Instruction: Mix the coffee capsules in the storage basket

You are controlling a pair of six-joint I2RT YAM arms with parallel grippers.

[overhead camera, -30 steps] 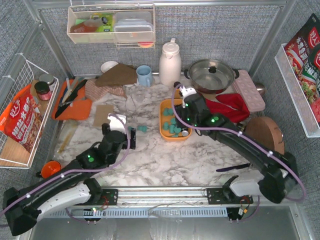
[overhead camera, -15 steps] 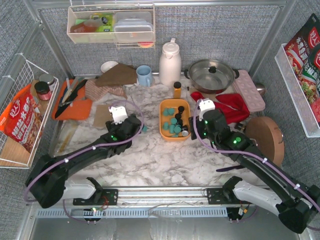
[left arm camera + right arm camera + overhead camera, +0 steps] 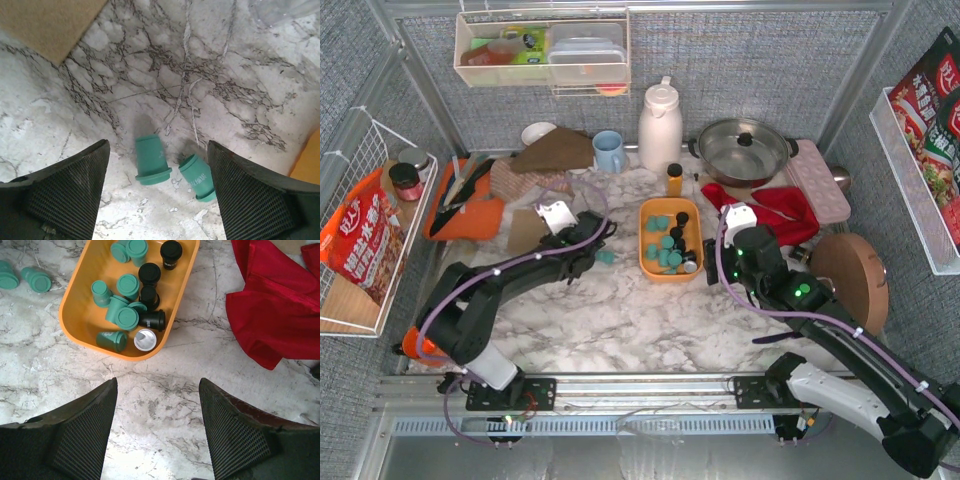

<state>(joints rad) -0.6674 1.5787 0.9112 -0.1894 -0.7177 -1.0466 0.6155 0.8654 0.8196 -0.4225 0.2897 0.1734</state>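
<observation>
Top view: the orange storage basket (image 3: 645, 238) sits mid-bench (image 3: 620, 310) on grey-veined marble, its long axis running away from the arms.

Left wrist: the left gripper (image 3: 157, 147) stands spread astride two teal capsules (image 3: 152, 160), which lie on their sides outside the basket with their wide rims toward the camera.

Right wrist: the right gripper (image 3: 157, 385) is spread and empty above bare bench by the basket's short end. Teal and black coffee capsules (image 3: 127, 315) lie jumbled inside the basket.

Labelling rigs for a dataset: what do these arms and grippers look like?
Left arm and right arm: black jointed links, white near the base, a purple cable along each, a white block at each wrist, small green lights on the right one. Left gripper and right gripper: broad black fingers with mesh-textured pads.
</observation>
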